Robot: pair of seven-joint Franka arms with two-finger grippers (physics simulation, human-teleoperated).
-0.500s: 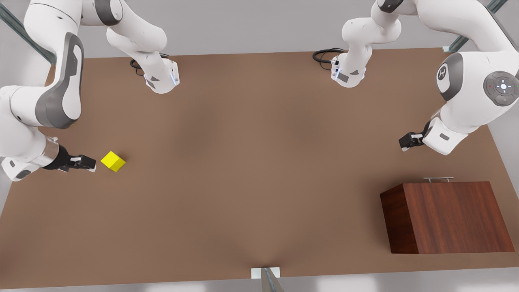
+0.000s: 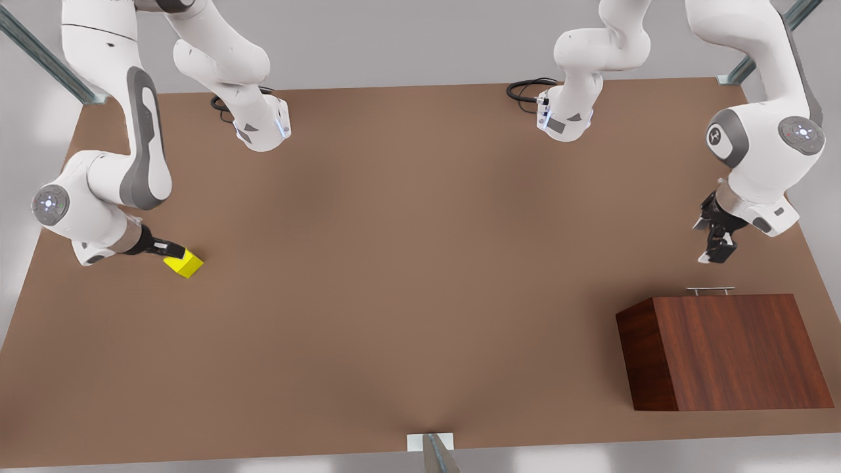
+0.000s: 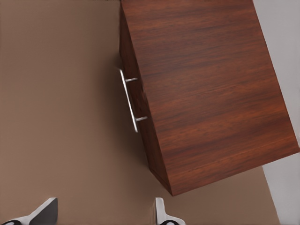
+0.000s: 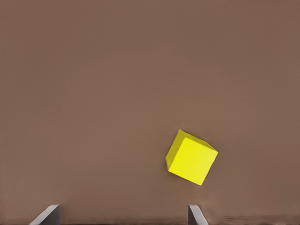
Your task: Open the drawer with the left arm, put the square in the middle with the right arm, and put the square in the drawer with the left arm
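Seen from the front, two robot arms work opposite ends of a brown table (image 2: 407, 263). On the front view's right, the left gripper (image 2: 715, 244) hangs nose-down over bare tabletop just short of the silver handle (image 2: 710, 289) of the wooden box (image 2: 723, 351), whose drawer is shut. On the front view's left, the right gripper (image 2: 172, 253) sits right over the yellow cube (image 2: 184, 265), which lies far from the table's middle.

From the left wrist, the handle (image 3: 129, 100) stands off the box front (image 3: 140, 112), with both fingertips (image 3: 161, 213) spread wide and holding nothing.

From the right wrist, the cube (image 4: 191, 157) rests on the table, turned cornerwise, ahead of the parted, empty fingertips (image 4: 196, 215) and off toward one of them.

The opening stage looks to be under way: neither the pull nor the pick has begun. Next, the left gripper must drop onto the bar and close; the right must centre and square itself to the cube's faces.
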